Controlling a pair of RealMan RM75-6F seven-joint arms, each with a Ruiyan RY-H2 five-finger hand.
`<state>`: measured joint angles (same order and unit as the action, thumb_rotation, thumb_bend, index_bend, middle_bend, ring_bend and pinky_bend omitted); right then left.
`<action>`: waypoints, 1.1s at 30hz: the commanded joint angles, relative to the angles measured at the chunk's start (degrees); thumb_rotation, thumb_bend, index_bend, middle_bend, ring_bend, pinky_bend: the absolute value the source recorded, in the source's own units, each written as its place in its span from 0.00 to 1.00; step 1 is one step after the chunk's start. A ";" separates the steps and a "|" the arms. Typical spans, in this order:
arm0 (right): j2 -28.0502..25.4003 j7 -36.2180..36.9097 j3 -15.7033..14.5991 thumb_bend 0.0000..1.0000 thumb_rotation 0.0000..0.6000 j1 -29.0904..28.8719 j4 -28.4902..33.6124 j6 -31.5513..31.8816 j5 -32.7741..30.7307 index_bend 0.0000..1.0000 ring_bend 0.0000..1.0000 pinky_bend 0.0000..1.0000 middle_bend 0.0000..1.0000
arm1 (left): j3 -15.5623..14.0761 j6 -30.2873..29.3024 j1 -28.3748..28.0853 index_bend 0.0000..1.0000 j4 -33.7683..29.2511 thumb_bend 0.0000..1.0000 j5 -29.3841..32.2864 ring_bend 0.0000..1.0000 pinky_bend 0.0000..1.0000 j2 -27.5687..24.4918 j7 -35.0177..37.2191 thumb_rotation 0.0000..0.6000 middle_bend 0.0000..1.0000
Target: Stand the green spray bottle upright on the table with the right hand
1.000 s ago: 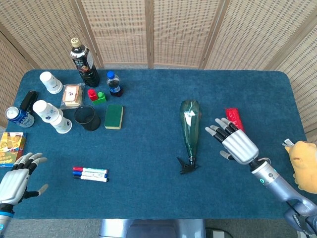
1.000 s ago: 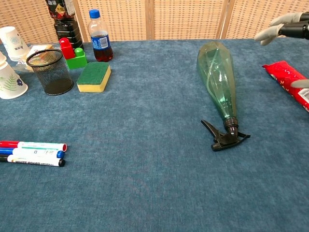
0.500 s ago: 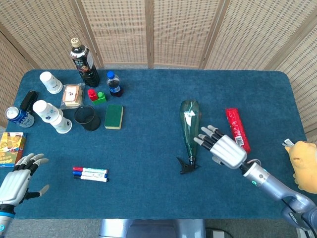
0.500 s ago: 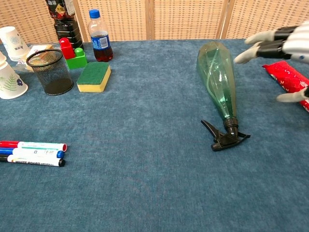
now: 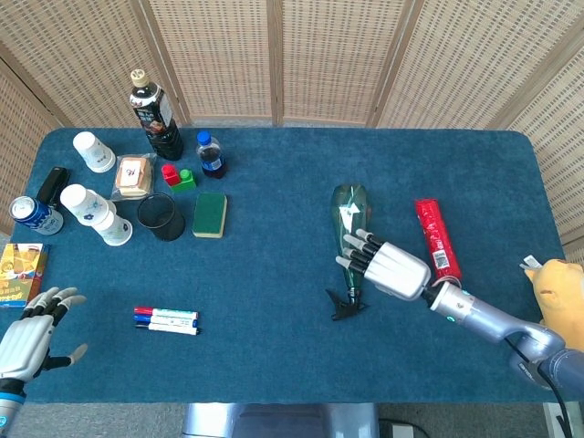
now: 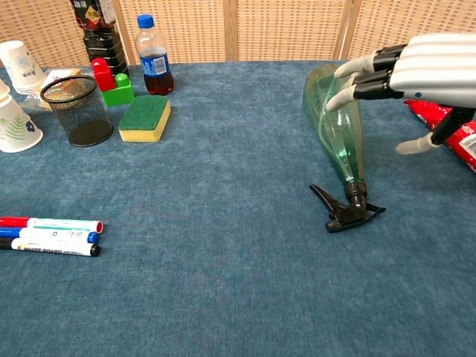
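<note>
The green spray bottle [image 5: 348, 219] [image 6: 336, 125] lies on its side on the blue table, its base toward the far edge and its black trigger head [image 6: 344, 207] toward me. My right hand [image 5: 388, 265] [image 6: 416, 74] hovers over the bottle's lower body from the right, fingers spread and holding nothing; its fingertips [image 6: 343, 83] reach above the bottle. Whether they touch it I cannot tell. My left hand [image 5: 32, 333] stays open at the near left edge of the table, seen only in the head view.
A red packet [image 5: 436, 237] [image 6: 446, 126] lies just right of the bottle, under my right arm. Markers [image 5: 166, 319] lie near left. A sponge [image 5: 210, 214], mesh cup [image 5: 161, 217], cola bottle [image 5: 211, 153], blocks, paper cups and a dark bottle [image 5: 155, 114] crowd the far left. A yellow toy [image 5: 561, 292] sits far right.
My right hand has moved left, from beside the red packet to over the spray bottle's body. The bottle has not moved. The left hand has not moved.
</note>
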<state>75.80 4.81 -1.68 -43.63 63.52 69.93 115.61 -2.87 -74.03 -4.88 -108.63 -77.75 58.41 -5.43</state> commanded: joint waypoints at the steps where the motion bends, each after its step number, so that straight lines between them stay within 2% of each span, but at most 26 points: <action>1: 0.80 1.51 -1.09 0.27 1.00 -2.22 -1.81 -0.78 1.50 0.18 0.09 0.21 0.25 | 0.06 0.66 -0.35 0.21 -0.12 0.30 0.51 0.09 0.02 0.26 -0.30 1.00 0.16; 19: 3.80 5.36 -6.50 0.25 1.00 -10.51 -8.86 -3.28 7.08 0.18 0.09 0.21 0.25 | 0.65 1.78 -1.17 0.21 -0.95 0.30 2.71 0.09 0.02 0.97 -1.11 1.00 0.16; 33: 6.00 5.03 -8.71 0.23 1.00 -13.70 -10.74 -4.40 7.59 0.18 0.09 0.21 0.25 | 0.27 2.33 -1.02 0.21 -0.23 0.30 2.29 0.09 0.02 0.66 1.91 1.00 0.16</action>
<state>81.71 9.90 -10.31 -57.24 52.84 65.62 123.17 -2.53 -71.78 -5.93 -108.90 -75.38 59.13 -3.71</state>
